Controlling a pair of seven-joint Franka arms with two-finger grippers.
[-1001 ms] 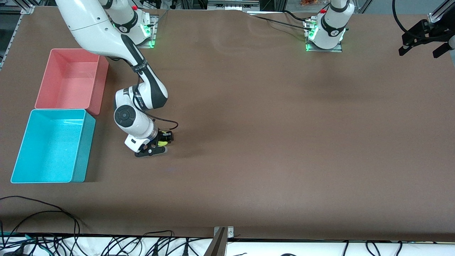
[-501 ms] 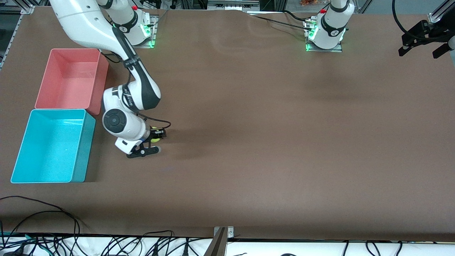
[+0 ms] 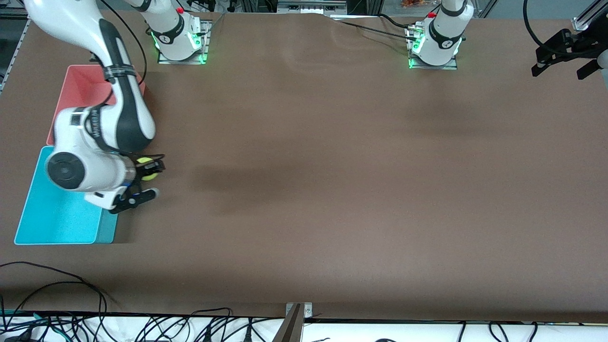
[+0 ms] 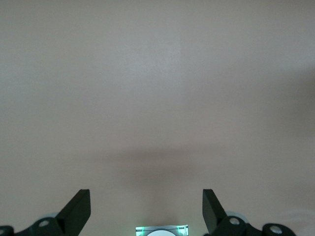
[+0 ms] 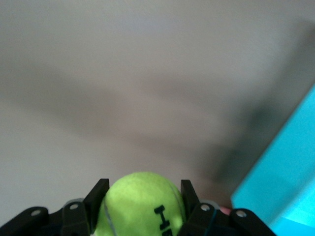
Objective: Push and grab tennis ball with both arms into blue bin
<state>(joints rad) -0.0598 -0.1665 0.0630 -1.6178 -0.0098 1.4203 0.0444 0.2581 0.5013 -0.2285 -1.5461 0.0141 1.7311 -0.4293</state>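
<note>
Front view: right gripper (image 3: 145, 183) is clamped on the tennis ball (image 3: 147, 171), airborne just beside the blue bin (image 3: 57, 228) at the table's right-arm end. Left gripper (image 3: 563, 50) parked, fingers wide, empty. Remaining: carry over bin, release.

Tennis ball (image 3: 147, 169) yellow-green, dark printed lettering, pale curved seam. Blue bin (image 3: 57, 223) bright cyan, thin pale rim. Second bin (image 3: 78, 83) pink-red. Table (image 3: 356, 190) flat matte brown. Right arm (image 3: 102, 128) white with black bands, black cable; right gripper (image 3: 142, 183) black. Left gripper (image 4: 146, 209) black. Arm bases (image 3: 434, 45) white, green lights glowing, red caps. Black cables (image 3: 142, 327) along white front edge
</note>
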